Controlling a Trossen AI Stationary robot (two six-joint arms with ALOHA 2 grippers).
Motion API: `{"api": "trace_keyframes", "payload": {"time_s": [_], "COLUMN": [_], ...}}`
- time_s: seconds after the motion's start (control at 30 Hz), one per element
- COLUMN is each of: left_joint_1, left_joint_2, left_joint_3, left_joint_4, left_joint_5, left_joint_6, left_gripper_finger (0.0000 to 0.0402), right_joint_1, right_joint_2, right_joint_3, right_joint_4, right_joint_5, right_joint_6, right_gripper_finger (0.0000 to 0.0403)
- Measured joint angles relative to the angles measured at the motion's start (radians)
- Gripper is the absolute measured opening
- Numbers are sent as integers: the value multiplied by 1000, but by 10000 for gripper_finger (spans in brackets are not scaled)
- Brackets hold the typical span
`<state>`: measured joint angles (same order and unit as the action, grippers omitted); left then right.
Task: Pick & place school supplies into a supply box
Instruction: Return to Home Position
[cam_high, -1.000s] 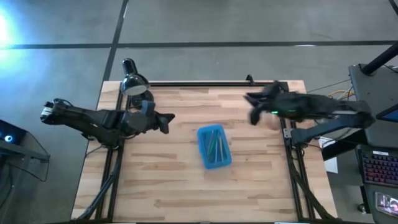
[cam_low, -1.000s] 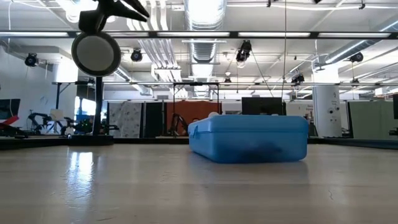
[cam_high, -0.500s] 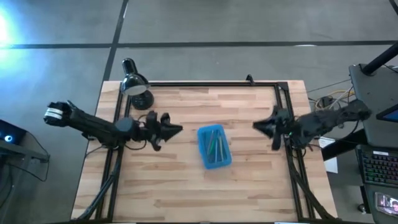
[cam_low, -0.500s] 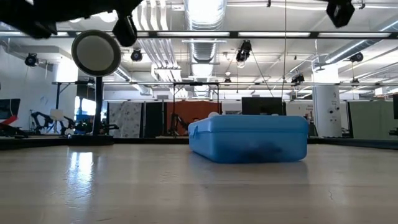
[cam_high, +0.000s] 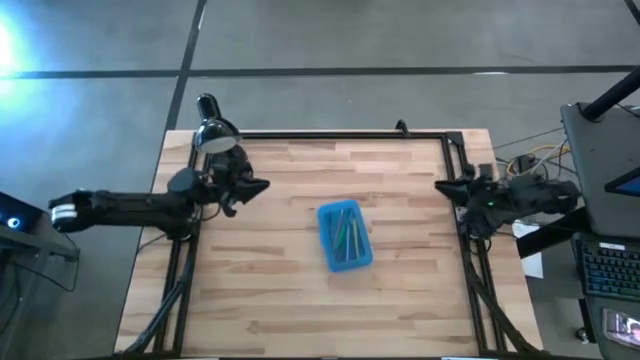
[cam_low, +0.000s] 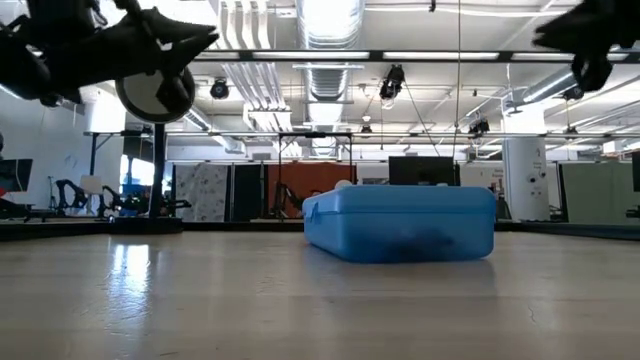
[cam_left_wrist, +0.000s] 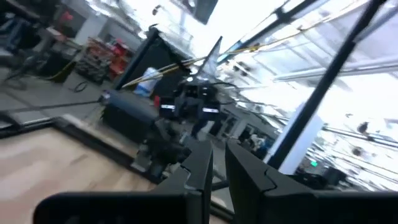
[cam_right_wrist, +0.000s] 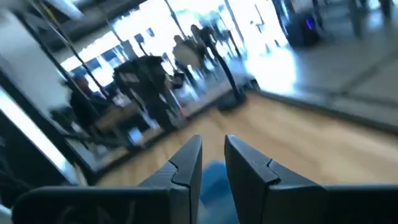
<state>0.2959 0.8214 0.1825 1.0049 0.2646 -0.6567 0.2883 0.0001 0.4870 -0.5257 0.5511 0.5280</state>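
The supply box (cam_high: 345, 237) is a translucent blue case with its lid down, resting flat on its base at the middle of the wooden table; it also shows in the low view (cam_low: 400, 222). Green and pale pens (cam_high: 346, 232) show through its lid. My left gripper (cam_high: 262, 185) is shut and empty, in the air left of the box near the lamp; its own view shows it too (cam_left_wrist: 217, 155). My right gripper (cam_high: 440, 186) is slightly open and empty, by the table's right edge (cam_right_wrist: 212, 146). Scissors are not in view.
A black desk lamp (cam_high: 215, 135) stands at the table's far left corner, just behind my left gripper; its round head (cam_low: 155, 92) shows in the low view. Black frame rails (cam_high: 330, 134) run along the far, left and right edges. Bare wood lies around the box.
My right gripper has drawn back from over the table toward the right edge. My left gripper swung toward the near edge and the box, then pulled back toward the lamp. The box has stayed where it was.
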Motion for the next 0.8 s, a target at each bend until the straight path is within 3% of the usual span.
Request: {"api": "trace_keyframes", "payload": {"time_s": [0.13,0.37,0.43,0.5,0.6,0.73,0.8], "left_joint_1": [26,21,15,-38,-109,-164,-188], "left_joint_2": [-110,-189,-198,-254,-432,-535,-572], "left_joint_3": [-45,-135,-162,-173,-173,-174,-174], "left_joint_4": [-156,-209,-224,-342,-512,-720,-747], "left_joint_5": [0,8,6,-28,-62,-62,-64], "left_joint_6": [-59,-438,-468,-473,-473,-473,-474], "left_gripper_finger": [28,28,28,28,28,28,28], "right_joint_1": [0,0,-1,0,0,1,-2], "right_joint_2": [37,97,113,120,122,60,1], "right_joint_3": [-38,-59,-64,-71,-82,-113,-149], "right_joint_4": [-101,-151,-150,-150,-149,-144,-136], "right_joint_5": [24,18,21,16,21,18,22], "right_joint_6": [134,380,387,380,358,329,329], "right_gripper_finger": [63,63,63,63,63,63,63]}}
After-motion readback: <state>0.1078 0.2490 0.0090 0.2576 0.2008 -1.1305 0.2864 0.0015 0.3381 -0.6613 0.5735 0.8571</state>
